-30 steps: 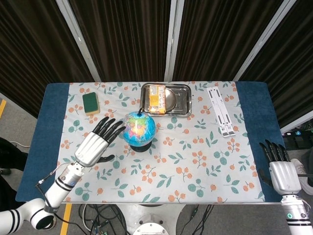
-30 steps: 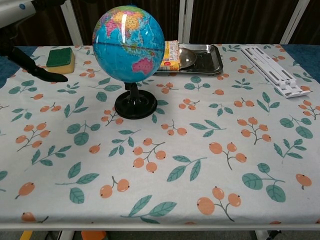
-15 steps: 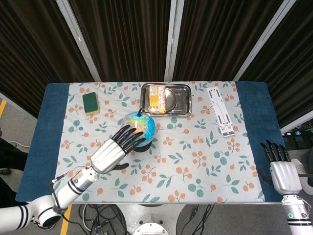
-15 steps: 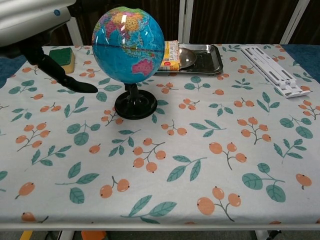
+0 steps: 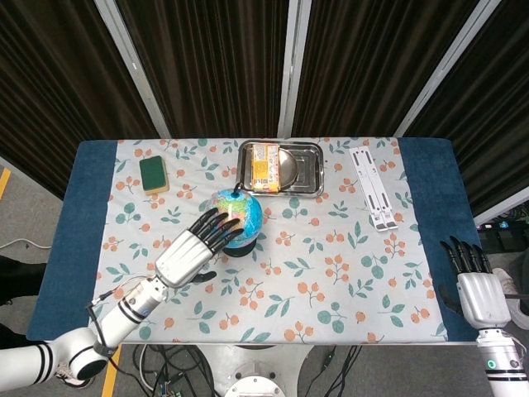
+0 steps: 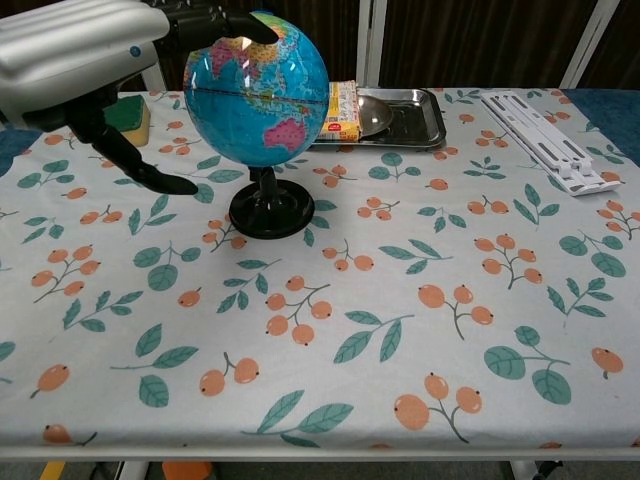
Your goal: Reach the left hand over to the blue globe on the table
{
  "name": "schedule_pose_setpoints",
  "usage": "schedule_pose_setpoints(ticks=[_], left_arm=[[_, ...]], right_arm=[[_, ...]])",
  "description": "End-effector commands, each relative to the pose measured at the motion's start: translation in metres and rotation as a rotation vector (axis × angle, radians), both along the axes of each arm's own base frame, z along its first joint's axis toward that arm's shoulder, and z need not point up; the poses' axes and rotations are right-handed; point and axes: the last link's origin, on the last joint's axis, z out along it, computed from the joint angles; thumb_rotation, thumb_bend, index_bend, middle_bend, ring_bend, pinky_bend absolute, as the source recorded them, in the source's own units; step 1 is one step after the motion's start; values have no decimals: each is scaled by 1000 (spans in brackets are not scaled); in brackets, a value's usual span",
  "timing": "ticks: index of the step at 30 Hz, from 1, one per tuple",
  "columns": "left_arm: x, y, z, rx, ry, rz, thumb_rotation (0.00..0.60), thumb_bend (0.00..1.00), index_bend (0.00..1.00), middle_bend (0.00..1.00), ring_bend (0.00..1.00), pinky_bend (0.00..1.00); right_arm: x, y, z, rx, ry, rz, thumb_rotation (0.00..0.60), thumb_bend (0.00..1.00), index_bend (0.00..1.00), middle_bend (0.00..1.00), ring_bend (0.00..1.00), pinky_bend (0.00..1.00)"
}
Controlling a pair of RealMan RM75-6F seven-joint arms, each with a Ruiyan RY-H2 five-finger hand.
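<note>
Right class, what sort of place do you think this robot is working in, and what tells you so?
Probably a robot test lab, not a home: dark curtains close off the back, cables hang beneath the table, and unrelated props, a globe and a sponge, sit on it.

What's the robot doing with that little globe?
The robot is reaching its left hand over to the blue globe standing on the flowery table. The fingers are spread out over the top of the ball, and the thumb hangs down on its left side. It isn't gripping the globe. The right hand waits open at the far right edge of the table, holding nothing.
</note>
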Motion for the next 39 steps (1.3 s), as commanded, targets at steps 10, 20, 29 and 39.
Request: schedule_pose_setpoints(ticks=[10, 20, 29, 39], left_arm=[[-34, 2, 14, 37, 51, 111, 600, 0, 88, 45, 0, 0], [-72, 2, 45, 121, 35, 247, 600, 0, 88, 45, 41, 6], [-133, -36, 75, 212, 26, 414, 600, 0, 88, 50, 40, 7], [-215, -94, 109, 319, 75, 626, 600, 0, 89, 51, 14, 7]], right_arm=[[1, 0, 1, -2, 3, 2, 600, 292, 0, 0, 0, 0], [2, 0, 0, -3, 5, 3, 600, 293, 0, 0, 0, 0], [6, 0, 1, -4, -3, 12, 600, 292, 0, 0, 0, 0], [11, 0, -6, 12, 0, 18, 600, 292, 0, 0, 0, 0]])
